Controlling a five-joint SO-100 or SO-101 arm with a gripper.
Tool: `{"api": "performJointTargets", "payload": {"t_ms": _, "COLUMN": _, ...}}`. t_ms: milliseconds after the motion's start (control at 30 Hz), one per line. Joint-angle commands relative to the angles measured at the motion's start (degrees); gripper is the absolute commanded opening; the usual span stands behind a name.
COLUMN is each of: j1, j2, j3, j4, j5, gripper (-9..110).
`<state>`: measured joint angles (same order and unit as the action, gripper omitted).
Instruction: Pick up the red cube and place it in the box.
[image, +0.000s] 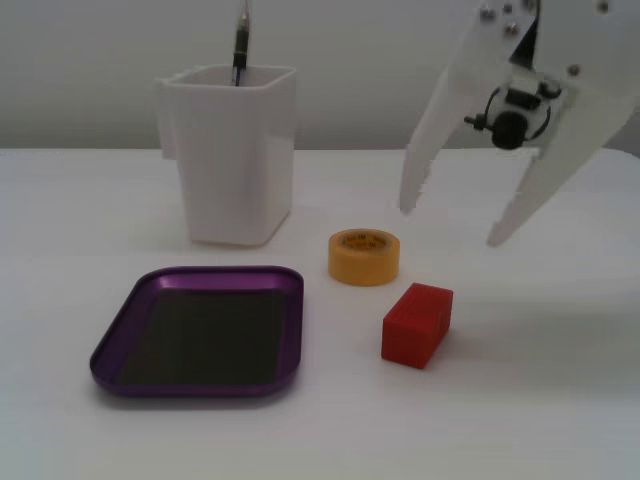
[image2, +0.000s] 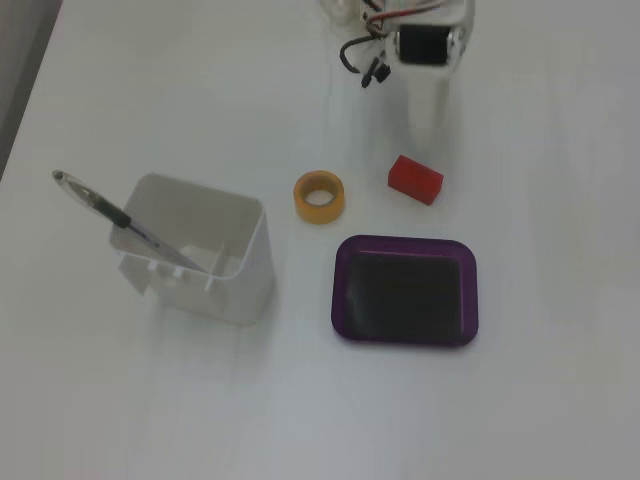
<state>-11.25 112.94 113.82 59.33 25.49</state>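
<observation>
White two-finger end effector (image: 452, 224) hangs above the white surface (image: 560, 400), fingers spread wide, gripping nothing. In a fixed view the small matte red rectangular cube (image: 417, 324) lies flat on the surface below it, nearer the camera, just right of the shallow purple metallic box (image: 110, 345), not touching. Yellow tape roll (image: 364, 256) sits just beyond the cube. Tall white square cup (image: 235, 150) holds a pen (image2: 120, 217).

I see the gripper (image: 455, 225) at upper right of a fixed view: two white plastic fingers w/ small silver screws and a black round part. Another fixed view shows black motor, red & black cables.
</observation>
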Motion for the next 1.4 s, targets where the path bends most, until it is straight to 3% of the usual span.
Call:
{"api": "performJointTargets", "payload": {"t_ms": 0, "j1": 0.0, "j2": -4.7, "j3": -3.5, "j4": 0.5, "j5": 3.3, "gripper": 22}}
{"api": "performJointTargets", "payload": {"t_ms": 733, "j1": 0.2, "j2": -22.0, "j3": -3.5, "j4": -10.5, "j5": 3.4, "gripper": 22}}
{"api": "performJointTargets", "payload": {"t_ms": 900, "j1": 0.2, "j2": -23.3, "j3": -3.5, "j4": -12.1, "j5": 2.1, "gripper": 8}}
{"api": "performJointTargets", "payload": {"t_ms": 967, "j1": 0.1, "j2": -23.0, "j3": -3.5, "j4": -11.8, "j5": 0.3, "gripper": -2}}
{"api": "performJointTargets", "payload": {"t_ms": 1367, "j1": -0.2, "j2": -4.2, "j3": -8.4, "j4": -5.5, "j5": -12.0, "gripper": -1}}
